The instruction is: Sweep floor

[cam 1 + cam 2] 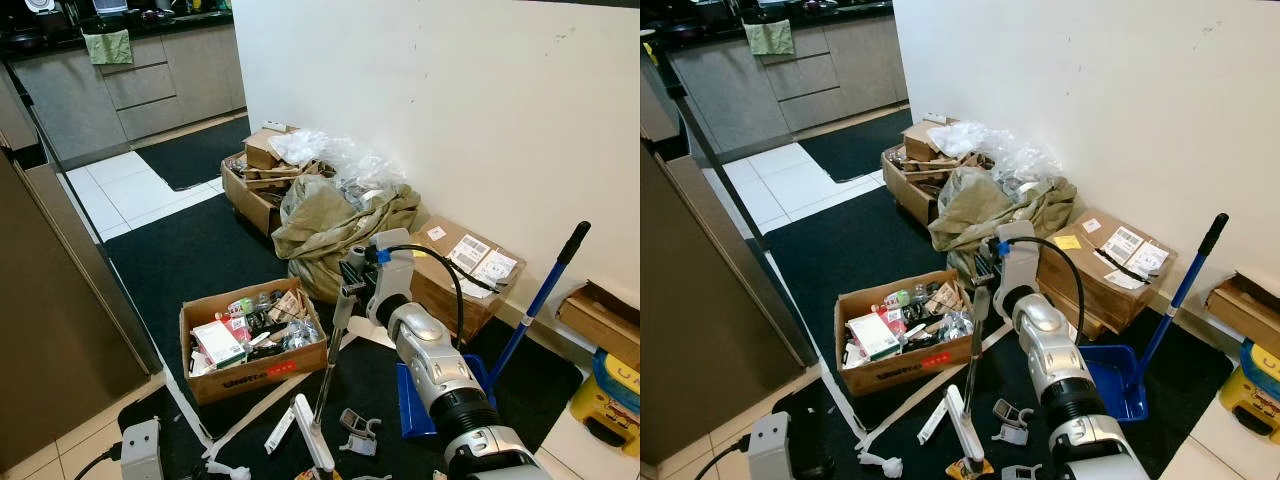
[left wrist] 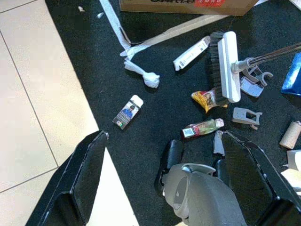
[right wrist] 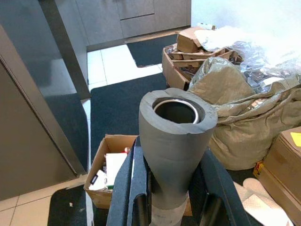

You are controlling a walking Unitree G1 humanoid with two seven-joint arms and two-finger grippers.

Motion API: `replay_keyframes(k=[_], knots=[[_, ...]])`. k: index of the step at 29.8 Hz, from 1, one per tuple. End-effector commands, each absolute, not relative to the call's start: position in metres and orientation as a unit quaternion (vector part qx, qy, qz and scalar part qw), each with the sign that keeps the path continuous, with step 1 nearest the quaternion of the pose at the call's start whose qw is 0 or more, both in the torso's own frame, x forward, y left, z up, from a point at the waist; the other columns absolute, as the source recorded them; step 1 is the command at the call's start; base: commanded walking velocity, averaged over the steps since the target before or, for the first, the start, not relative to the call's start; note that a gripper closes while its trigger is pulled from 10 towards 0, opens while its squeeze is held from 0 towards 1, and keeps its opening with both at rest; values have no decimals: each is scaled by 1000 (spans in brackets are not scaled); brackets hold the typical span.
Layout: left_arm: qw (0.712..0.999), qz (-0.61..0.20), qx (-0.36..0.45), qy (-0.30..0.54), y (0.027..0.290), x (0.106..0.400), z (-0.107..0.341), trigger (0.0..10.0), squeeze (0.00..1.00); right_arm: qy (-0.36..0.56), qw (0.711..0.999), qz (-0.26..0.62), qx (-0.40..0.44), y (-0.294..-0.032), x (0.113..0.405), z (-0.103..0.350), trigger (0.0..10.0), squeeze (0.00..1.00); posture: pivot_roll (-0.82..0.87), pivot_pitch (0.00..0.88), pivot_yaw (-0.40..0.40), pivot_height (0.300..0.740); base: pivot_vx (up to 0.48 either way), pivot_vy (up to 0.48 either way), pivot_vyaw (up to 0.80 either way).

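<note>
Nearest, the left gripper [image 2: 162, 188] hangs spread and empty above litter: a small bottle [image 2: 128, 111], a wrapper [image 2: 205, 100]. Just beyond, the broom head [image 2: 227, 66] rests on the black mat [image 1: 190, 255] among that debris, apparently placed to gather it. Higher up, the right gripper [image 3: 171, 197] is clamped around the broom handle [image 3: 173, 141] near its top, probably for leverage. Farther off, a blue dustpan [image 1: 1122, 385] waits by the wall.

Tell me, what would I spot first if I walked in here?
Probably the robot's right claw clamped on the grey broom handle, with the white broom head down on the black mat among scattered litter. Next, the open cardboard box stuffed with junk beside it, and the blue dustpan standing near the wall.
</note>
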State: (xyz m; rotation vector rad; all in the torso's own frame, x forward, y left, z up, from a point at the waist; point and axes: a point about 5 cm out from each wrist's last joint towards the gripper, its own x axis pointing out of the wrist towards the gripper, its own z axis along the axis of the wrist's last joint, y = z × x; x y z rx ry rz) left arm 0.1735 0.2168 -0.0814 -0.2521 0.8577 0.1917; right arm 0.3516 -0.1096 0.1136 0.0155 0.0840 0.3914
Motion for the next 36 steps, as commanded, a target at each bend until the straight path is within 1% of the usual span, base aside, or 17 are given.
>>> replay_keyframes(k=[1, 14, 23, 35, 36], knots=[[896, 89, -115, 420, 217, 171, -82, 10000, 0, 29, 979, 203, 15, -106, 355, 122, 10000, 0, -93, 0, 34, 740, 0, 0, 0], [896, 78, -104, 425, 216, 173, -82, 10000, 0, 45, 975, 217, -8, -102, 352, 113, 10000, 0, -103, 0, 33, 740, 0, 0, 0], [893, 75, -103, 431, 214, 170, -84, 10000, 0, 42, 975, 217, -5, -102, 351, 113, 10000, 0, -104, 0, 32, 740, 0, 0, 0], [892, 76, -105, 432, 214, 170, -84, 10000, 0, 31, 975, 217, 14, -102, 352, 116, 10000, 0, -105, 0, 27, 740, 0, 0, 0], [892, 77, -106, 432, 213, 169, -84, 10000, 0, 29, 976, 212, 33, -105, 353, 118, 10000, 0, -103, 0, 24, 740, 0, 0, 0]])
